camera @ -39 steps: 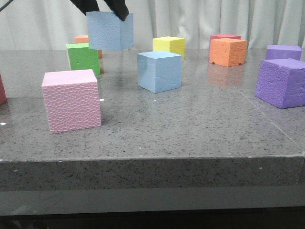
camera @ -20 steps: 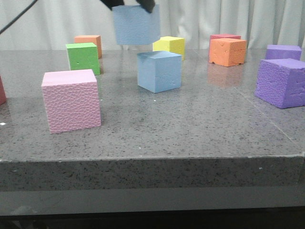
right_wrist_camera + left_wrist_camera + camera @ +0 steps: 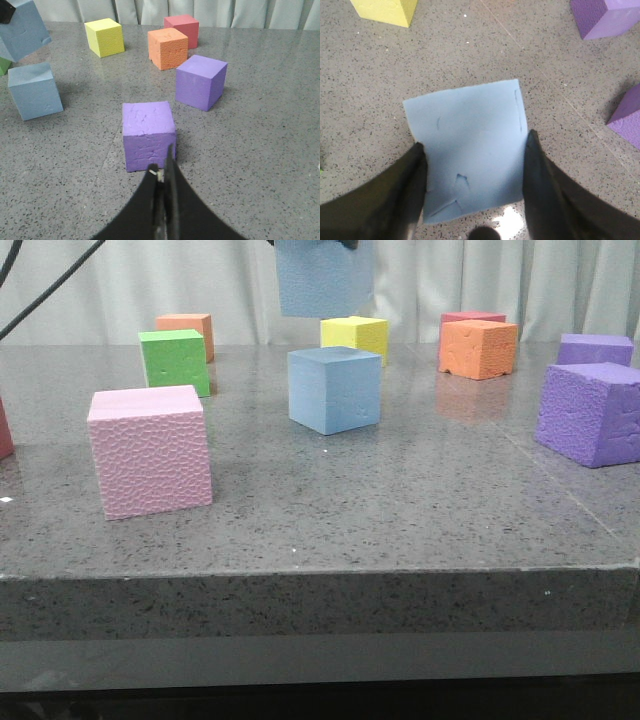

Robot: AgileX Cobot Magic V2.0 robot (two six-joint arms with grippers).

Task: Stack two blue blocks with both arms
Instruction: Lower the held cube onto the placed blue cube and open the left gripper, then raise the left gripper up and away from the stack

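The left gripper (image 3: 472,192) clamps the raised blue block (image 3: 323,278), which hangs in the air just above the smoother blue block (image 3: 334,389) resting on the table (image 3: 400,510), well clear of its top. The right gripper (image 3: 162,172) sits pressed together and empty, off to the right of that resting block beside a purple cube (image 3: 148,134).

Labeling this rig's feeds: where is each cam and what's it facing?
Front: low at the table edge, looking forward to the curtain; held blue block above the resting blue block; only a sliver of gripper at top.
Left wrist: looks straight down on the held block, left gripper fingers on its sides.
Right wrist: looks forward over a purple block; right gripper shut.
Shared: front and right wrist both show both blue blocks.
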